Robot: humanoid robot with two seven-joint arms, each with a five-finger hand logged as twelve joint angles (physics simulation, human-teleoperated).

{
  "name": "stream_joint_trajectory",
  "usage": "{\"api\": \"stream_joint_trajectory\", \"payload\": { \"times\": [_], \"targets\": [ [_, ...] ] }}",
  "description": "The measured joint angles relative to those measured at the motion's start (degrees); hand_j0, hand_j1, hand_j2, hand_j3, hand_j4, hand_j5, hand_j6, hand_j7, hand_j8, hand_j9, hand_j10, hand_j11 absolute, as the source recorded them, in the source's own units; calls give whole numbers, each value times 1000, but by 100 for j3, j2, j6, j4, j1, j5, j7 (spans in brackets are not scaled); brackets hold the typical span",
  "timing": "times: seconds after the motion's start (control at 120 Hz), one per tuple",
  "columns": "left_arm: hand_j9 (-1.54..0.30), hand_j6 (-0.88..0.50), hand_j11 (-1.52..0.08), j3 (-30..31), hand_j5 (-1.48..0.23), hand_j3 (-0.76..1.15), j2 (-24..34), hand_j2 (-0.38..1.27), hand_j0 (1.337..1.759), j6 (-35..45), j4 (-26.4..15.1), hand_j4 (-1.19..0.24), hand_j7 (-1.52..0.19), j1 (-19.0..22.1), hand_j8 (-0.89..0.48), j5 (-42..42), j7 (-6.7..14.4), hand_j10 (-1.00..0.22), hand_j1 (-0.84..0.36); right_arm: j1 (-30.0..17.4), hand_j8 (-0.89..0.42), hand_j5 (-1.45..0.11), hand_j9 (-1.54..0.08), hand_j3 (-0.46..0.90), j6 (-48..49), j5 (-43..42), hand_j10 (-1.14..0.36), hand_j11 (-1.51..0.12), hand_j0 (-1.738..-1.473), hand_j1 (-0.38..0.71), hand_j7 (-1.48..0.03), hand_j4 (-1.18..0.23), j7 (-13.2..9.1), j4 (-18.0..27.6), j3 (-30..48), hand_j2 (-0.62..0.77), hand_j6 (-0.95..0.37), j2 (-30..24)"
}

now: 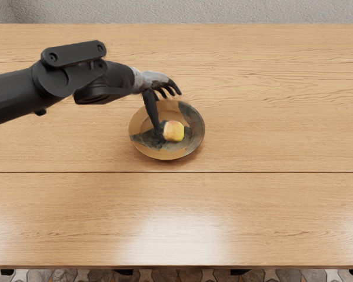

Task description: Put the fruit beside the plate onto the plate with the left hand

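One head view shows it all: the fruit point(173, 130) lies on the plate point(165, 156), which sits nearer the table's point(253, 205) far edge than its near one. The left hand point(155, 89) hovers over the plate's far rim, fingers spread and gripping nothing, one digit hanging just beside the fruit. If the arm pulls away, that digit could snag the fruit and roll it off the plate.

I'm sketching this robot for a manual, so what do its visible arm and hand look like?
Only the left arm shows: a thick, matte black, rounded tube. A flat black bracket with two round holes sits on its forearm joint. The wrist section is mottled silver-grey. The left hand has slim, black, segmented fingers. No cables or markings are visible.
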Motion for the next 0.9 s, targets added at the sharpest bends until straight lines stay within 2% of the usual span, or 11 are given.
{"api": "stream_joint_trajectory", "payload": {
  "times": [0.125, 0.183, 0.25, 0.35, 0.417, 0.592, 0.658, 0.7, 0.783, 0.9],
  "targets": [
    [-188, -82, -190, -719, -203, 0, 429, 68, 1657, -11, 5, -122, -192, 176, -89, -6, -8, -133, 209, 0, 0, 0, 0, 0, 0, 0, 0, 0, -1658, -349, 0, 0, 0, 0, 0, 0, -1, 0],
    [-147, -67, -149, -1247, -159, 0, 788, 52, 1658, -33, 7, -96, -150, 614, -72, -50, -8, -104, 238, 0, 0, 0, 0, 0, 0, 0, 0, 0, -1658, -349, 0, 0, 1, 0, 0, 0, -1, 0],
    [-113, -54, -114, -1728, -121, 0, 1058, 39, 1658, -79, 8, -75, -115, 734, -57, -105, -11, -80, 264, 0, 0, 0, 0, 0, 0, 0, 0, 0, -1658, -349, 0, 0, 0, 0, 0, 0, -1, 0],
    [-78, -39, -79, -2424, -83, 0, 1525, 26, 1658, -449, 47, -52, -79, 1342, -42, -270, -95, -56, 289, 0, 0, 0, 0, 0, 0, 0, 0, 0, -1658, -349, 0, 0, 1, 0, 0, 0, -1, 0],
    [-63, -34, -63, -2684, -66, 0, 1926, 20, 1658, -637, 79, -43, -63, 1549, -35, -325, -293, -45, 300, 0, 0, 0, 0, 0, 0, 0, 0, 0, -1658, -349, 0, 0, 0, 0, 0, 0, -1, 0],
    [-40, -25, -40, -3014, -41, 0, 2938, 11, 1658, -1323, 109, -29, -40, 2052, -25, -420, -967, -29, 316, 0, 0, 0, 0, 0, 0, 0, 0, 0, -1658, -349, 0, 0, 0, 0, 0, 0, -1, 0],
    [-35, -23, -35, -3052, -36, 0, 3011, 10, 1658, -1526, 113, -26, -35, 2322, -23, -428, -1193, -26, 320, 0, 0, 0, 0, 0, 0, 0, 0, 0, -1658, -349, 0, 0, 1, 0, 0, 0, 0, 0],
    [-33, -22, -33, -3057, -34, 0, 3041, 9, 1658, -1623, 146, -24, -33, 2369, -22, -430, -1288, -25, 322, 0, 0, 0, 0, 0, 0, 0, 0, 0, -1658, -349, 0, 0, 0, 0, 0, 0, 0, 0],
    [-29, -21, -30, -3050, -30, 0, 3017, 7, 1658, -1744, 202, -23, -30, 2721, -21, -422, -1488, -22, 324, 0, 0, 0, 0, 0, 0, 0, 0, 0, -1658, -349, 0, 0, 0, 0, 0, 0, 0, 0],
    [-27, -20, -27, -3045, -27, 0, 3059, 7, 1658, -1810, 233, -21, -27, 2832, -20, -412, -1687, -21, 327, 0, 0, 0, 0, 0, 0, 0, 0, 0, -1658, -349, 0, 0, 0, 0, 0, 0, 0, 0]
  ]
}}
